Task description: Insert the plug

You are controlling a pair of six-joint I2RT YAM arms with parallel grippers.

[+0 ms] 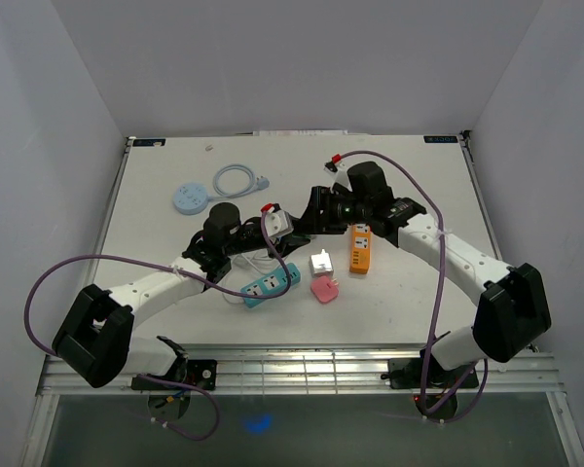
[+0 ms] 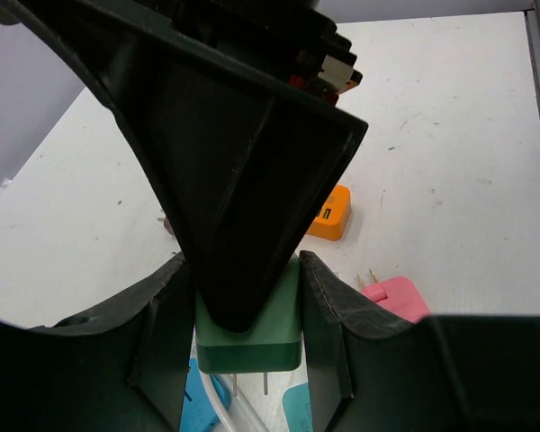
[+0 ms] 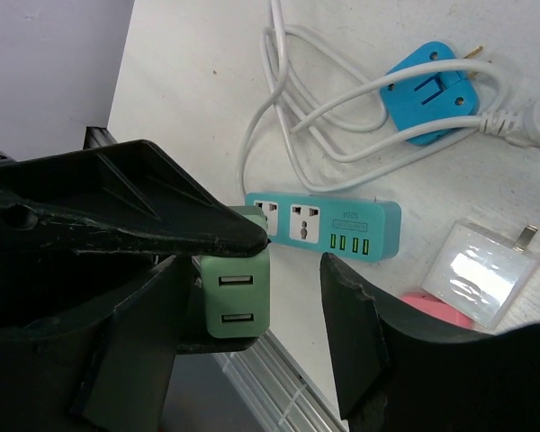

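A pale green two-port USB plug (image 2: pixel 252 337) is clamped between the fingers of my left gripper (image 2: pixel 247 301), its two prongs pointing down, held above the table. In the right wrist view the plug (image 3: pixel 237 297) sits between the spread fingers of my open right gripper (image 3: pixel 256 270); whether either finger touches it is not clear. In the top view the two grippers, left (image 1: pixel 273 230) and right (image 1: pixel 307 219), meet over the table's middle. The teal power strip (image 1: pixel 270 284) lies below them, its sockets facing up (image 3: pixel 328 225).
A blue adapter (image 3: pixel 429 90) with a white cable lies beside the strip. A white plug (image 1: pixel 322 263), a pink plug (image 1: pixel 324 289) and an orange power strip (image 1: pixel 360 248) lie to the right. A round blue hub (image 1: pixel 189 197) with its coiled cord sits at the back left.
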